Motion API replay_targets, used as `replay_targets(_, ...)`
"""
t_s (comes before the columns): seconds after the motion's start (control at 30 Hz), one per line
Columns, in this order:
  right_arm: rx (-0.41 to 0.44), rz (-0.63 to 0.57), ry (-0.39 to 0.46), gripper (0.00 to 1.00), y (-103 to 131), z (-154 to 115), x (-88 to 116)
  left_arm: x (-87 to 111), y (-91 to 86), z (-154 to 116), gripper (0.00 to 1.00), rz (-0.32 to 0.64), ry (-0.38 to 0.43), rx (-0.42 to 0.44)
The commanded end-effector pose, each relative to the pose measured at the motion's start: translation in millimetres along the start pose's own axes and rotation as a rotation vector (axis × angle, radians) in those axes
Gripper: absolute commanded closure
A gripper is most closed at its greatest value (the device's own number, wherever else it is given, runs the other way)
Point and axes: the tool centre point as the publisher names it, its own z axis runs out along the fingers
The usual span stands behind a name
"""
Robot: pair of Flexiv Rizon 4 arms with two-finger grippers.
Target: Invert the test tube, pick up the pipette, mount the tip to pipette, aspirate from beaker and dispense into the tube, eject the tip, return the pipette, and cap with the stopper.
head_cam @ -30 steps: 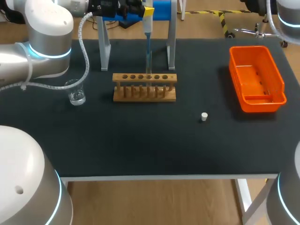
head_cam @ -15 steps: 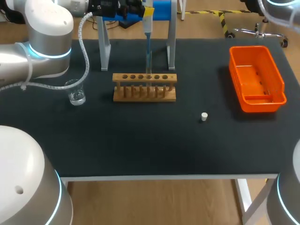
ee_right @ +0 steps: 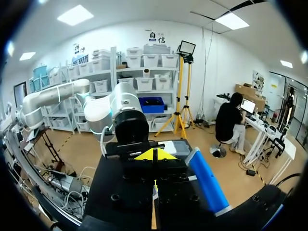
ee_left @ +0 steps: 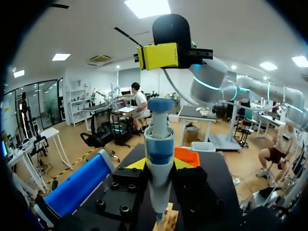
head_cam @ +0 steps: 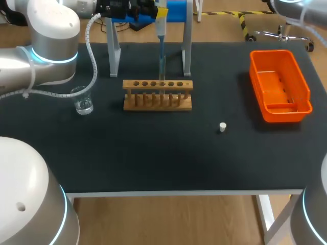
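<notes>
Beaker (head_cam: pixel 83 101) left of wooden rack (head_cam: pixel 157 95) under pipette (head_cam: pixel 161 48); stopper (head_cam: pixel 223 127), orange bin (head_cam: pixel 279 84) right.

White-grey rounded left arm (head_cam: pixel 48 51) and right arm (head_cam: pixel 311 13) with glowing cyan joint rings, white ribbed cable (head_cam: pixel 93 56) on the left, black screw-holed left claw (ee_left: pixel 161 164) and right claw (ee_right: pixel 154 155), yellow tips.

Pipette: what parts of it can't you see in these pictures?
- Head view: the pipette has a tip so thin that where it ends above the rack is too small to tell.
- Left wrist view: its lower end runs off the picture's edge, below the left hand.
- Both views: whether any liquid is inside is too small to tell.
</notes>
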Motion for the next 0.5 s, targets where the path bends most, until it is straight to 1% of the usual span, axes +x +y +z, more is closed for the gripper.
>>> replay_targets(0.03, -0.006, 0.000, -0.003, 1.00, -4.2, 0.4, 6.7, 0.0, -0.5, 0.6, 1.00, 0.000, -0.002, -0.001)
replay_targets(0.2, -0.005, -0.002, 0.001, 1.00, -6.1, 4.0, 13.8, 0.0, -0.5, 0.6, 1.00, 0.000, -0.002, -0.001)
replay_targets(0.5, 0.003, 0.001, 0.010, 1.00, -9.2, 8.3, 15.9, 0.0, -0.5, 0.6, 1.00, 0.000, -0.002, -0.001)
